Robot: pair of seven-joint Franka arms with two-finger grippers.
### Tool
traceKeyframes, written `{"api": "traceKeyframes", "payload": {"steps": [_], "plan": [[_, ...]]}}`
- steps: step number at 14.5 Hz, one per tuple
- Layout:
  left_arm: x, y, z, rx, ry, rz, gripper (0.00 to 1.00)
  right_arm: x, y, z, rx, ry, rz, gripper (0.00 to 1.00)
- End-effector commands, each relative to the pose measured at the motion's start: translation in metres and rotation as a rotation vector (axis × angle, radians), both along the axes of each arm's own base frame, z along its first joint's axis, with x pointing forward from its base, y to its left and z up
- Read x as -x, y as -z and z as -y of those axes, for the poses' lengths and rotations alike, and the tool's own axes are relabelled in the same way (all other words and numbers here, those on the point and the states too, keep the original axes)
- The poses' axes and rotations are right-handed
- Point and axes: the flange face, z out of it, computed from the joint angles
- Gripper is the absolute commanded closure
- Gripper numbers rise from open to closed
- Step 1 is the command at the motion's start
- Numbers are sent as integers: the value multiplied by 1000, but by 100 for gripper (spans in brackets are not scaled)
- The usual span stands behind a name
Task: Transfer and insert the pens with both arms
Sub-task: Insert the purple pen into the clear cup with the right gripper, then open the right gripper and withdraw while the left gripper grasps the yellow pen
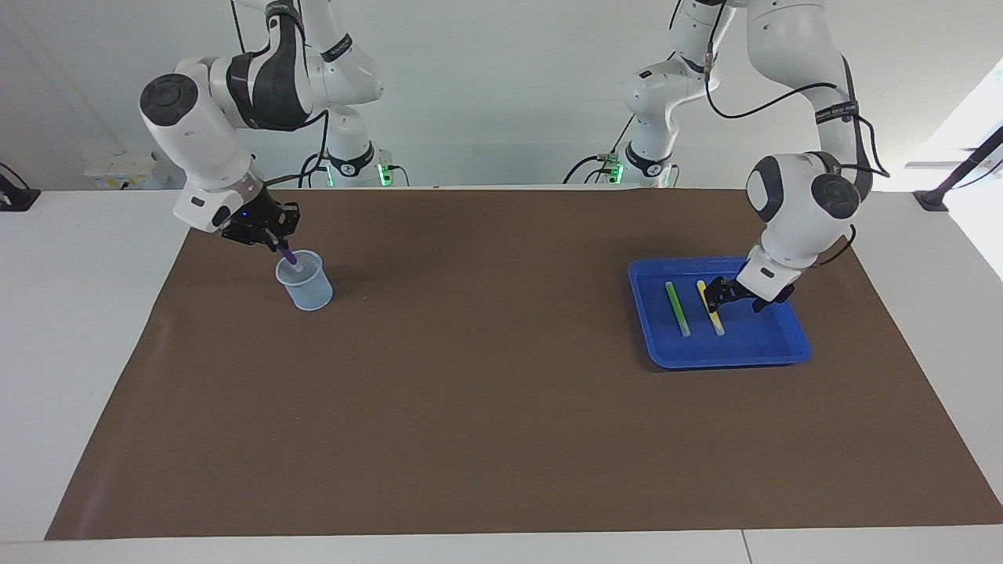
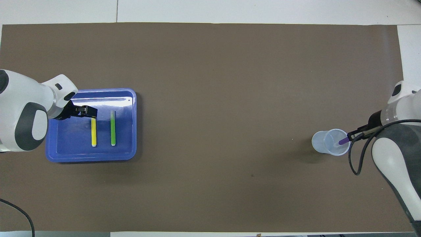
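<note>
Right gripper [image 1: 276, 239] clenched on purple pen [image 1: 288, 255], tilted, pale cap end dipping into clear plastic cup [image 1: 305, 288] just below the fingers. Left gripper [image 1: 719, 296] released, jaws spread, above blue tray [image 1: 772, 354], over yellow pen [image 1: 711, 310] lying flat. Green pen [image 1: 677, 309] flat beside it in the same tray, toward the right arm's end. Brown mat [image 1: 486, 376] beneath.

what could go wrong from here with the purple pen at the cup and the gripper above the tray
1. The right gripper holds the purple pen tilted at the rim of the light plastic cup; a sideways push could tip the cup.
2. The open left gripper is above the yellow pen in the blue tray; closing off-centre could roll it toward the green pen beside it.
</note>
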Motion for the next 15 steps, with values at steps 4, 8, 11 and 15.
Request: {"api": "traceKeyframes", "payload": {"steps": [4,8,11,15], "plan": [[6,32,-1,-13,53,-8,11,9,38,8,14,11,20,100],[8,38,0,-10,43,-15,23,9,39,5,13,9,17,60],[8,41,3,-8,40,-21,34,6,36,9,4,11,15,35],[9,43,8,-10,13,-25,54,-9,-19,1,-69,29,-1,32]]}}
